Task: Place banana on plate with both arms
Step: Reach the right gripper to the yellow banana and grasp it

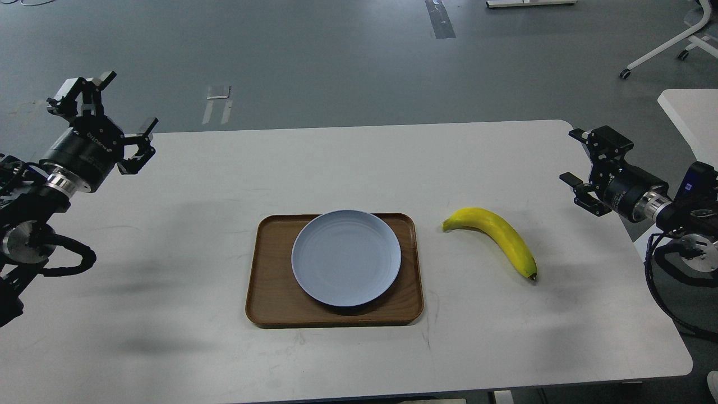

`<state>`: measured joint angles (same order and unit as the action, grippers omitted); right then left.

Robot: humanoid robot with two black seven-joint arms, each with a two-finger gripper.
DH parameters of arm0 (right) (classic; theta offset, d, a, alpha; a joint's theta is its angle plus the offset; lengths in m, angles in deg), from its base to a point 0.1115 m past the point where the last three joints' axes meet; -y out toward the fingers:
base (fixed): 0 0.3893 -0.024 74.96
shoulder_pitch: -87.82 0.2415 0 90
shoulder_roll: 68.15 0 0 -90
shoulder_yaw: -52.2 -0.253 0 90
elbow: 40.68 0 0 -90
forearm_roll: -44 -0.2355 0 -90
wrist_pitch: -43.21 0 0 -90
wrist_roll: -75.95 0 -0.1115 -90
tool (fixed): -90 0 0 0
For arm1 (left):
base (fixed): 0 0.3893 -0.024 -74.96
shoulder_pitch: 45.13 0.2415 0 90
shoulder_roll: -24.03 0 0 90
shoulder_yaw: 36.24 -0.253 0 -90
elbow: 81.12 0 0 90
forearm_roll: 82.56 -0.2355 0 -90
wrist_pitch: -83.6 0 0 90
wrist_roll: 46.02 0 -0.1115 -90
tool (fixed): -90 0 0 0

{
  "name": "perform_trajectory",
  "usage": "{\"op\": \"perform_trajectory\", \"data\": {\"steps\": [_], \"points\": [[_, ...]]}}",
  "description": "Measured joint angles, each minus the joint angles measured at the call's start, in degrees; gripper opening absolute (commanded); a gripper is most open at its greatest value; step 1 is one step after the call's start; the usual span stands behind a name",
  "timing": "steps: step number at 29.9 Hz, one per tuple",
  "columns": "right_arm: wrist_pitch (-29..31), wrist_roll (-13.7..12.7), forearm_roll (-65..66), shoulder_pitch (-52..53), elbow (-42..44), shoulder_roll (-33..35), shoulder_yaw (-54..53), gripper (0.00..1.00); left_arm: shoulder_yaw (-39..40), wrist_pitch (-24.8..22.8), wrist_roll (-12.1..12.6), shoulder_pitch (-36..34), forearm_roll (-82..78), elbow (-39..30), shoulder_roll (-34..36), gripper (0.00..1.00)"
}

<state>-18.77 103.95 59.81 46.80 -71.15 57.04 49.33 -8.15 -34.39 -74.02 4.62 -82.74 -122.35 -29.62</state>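
Right gripper spread open, empty, banana on table well apart, left of it; left gripper open, empty

You're looking at a lab or test room: bare grey floor with tape marks, plain white table, wheeled stand base off right.

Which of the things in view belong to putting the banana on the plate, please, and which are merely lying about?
Job in hand: curved yellow banana; round pale blue-grey plate.

Lying about: rectangular brown wooden tray beneath the plate; white table; white wheeled frame on the floor.
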Motion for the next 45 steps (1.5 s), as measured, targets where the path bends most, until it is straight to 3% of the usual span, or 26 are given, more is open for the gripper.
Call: {"op": "perform_trajectory", "data": {"steps": [5, 11, 17, 25, 34, 38, 40, 41, 42, 44, 45], "points": [[0.0, 0.0, 13.6, 5.3, -4.6, 3.1, 0.5, 1.0, 0.5, 0.0, 0.1, 0.1, 0.1, -0.2, 0.0, 0.99], [0.0, 0.0, 37.2, 10.6, -18.0, 6.7, 0.7, 1.0, 0.6, 0.0, 0.1, 0.1, 0.1, -0.3, -0.2, 0.99], [0.0, 0.0, 57.3, 11.1, -21.1, 6.4, 4.5, 1.0, 0.4, 0.0, 0.2, 0.1, 0.0, -0.4, -0.4, 0.99], [-2.1, 0.0, 62.3, 12.9, -20.3, 5.1, 11.1, 1.0, 0.2, 0.0, 0.3, 0.1, -0.1, -0.4, -0.6, 0.99], [-8.0, 0.0, 64.2, 14.4, -12.5, -4.3, 18.2, 0.99, 0.1, 0.0, 0.3, 0.1, 0.0, -0.4, -0.4, 0.99], [-8.3, 0.0, 64.2, 14.6, -10.4, -7.6, 19.6, 0.88, 0.3, 0.0, 0.2, 0.1, 0.0, -0.4, -0.1, 0.99], [-8.3, 0.0, 64.2, 14.6, -10.0, -8.4, 21.1, 0.76, 0.4, 0.0, 0.2, 0.1, 0.0, -0.4, 0.2, 0.99], [-8.3, 0.0, 64.2, 14.6, -9.9, -8.6, 22.1, 0.58, 0.4, 0.0, 0.1, 0.1, 0.0, -0.4, 0.3, 0.99], [-8.3, 0.0, 64.2, 14.6, -9.8, -8.7, 22.9, 0.31, 0.5, 0.0, 0.1, 0.1, 0.0, -0.4, 0.3, 0.99], [-8.3, 0.0, 64.2, 14.6, -9.7, -8.8, 24.1, 0.11, 0.5, 0.0, 0.1, 0.1, 0.0, -0.4, 0.4, 0.99], [-8.3, 0.0, 64.2, 14.6, -9.7, -8.8, 24.6, 0.11, 0.5, 0.0, 0.1, 0.1, 0.0, -0.4, 0.4, 0.99]]}}
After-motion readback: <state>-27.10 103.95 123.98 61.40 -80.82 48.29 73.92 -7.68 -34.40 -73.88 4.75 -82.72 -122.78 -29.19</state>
